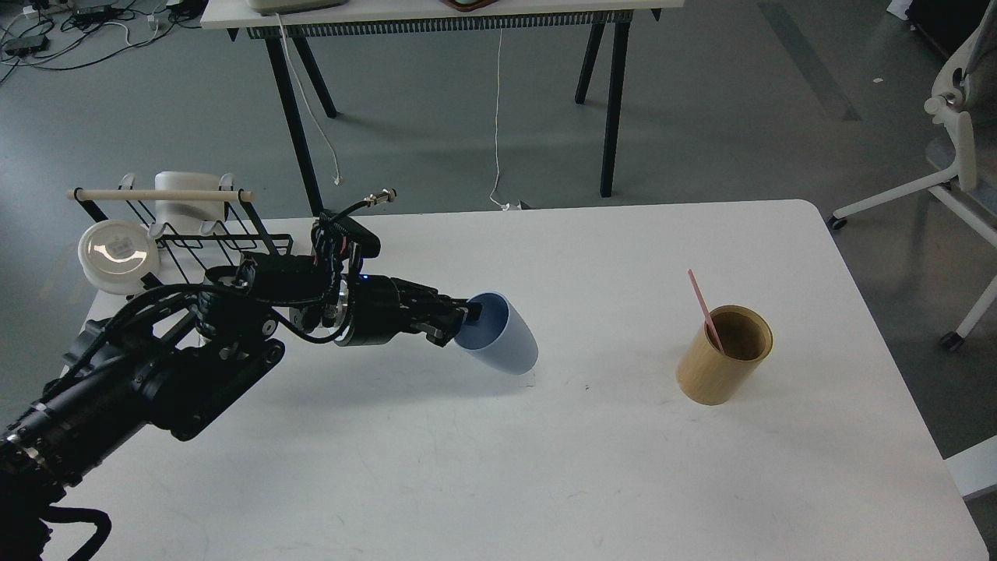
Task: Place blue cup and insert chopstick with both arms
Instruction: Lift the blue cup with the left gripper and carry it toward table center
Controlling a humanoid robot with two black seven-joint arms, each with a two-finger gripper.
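Note:
My left gripper (461,323) is shut on the rim of the blue cup (503,347), one finger inside its mouth. The cup is tilted, mouth toward the gripper, base pointing right and down, just above the white table (498,467) near its middle. The pink-red chopstick (703,306) leans in the tan wooden cylindrical holder (724,355) at the right of the table, its top sticking out to the upper left. My right arm and gripper are out of view.
A black wire rack (210,234) with a pale wooden dowel, a white lidded container (117,245) and a white object stands at the table's back left. A black-legged table stands behind; an office chair (962,140) is off the right edge.

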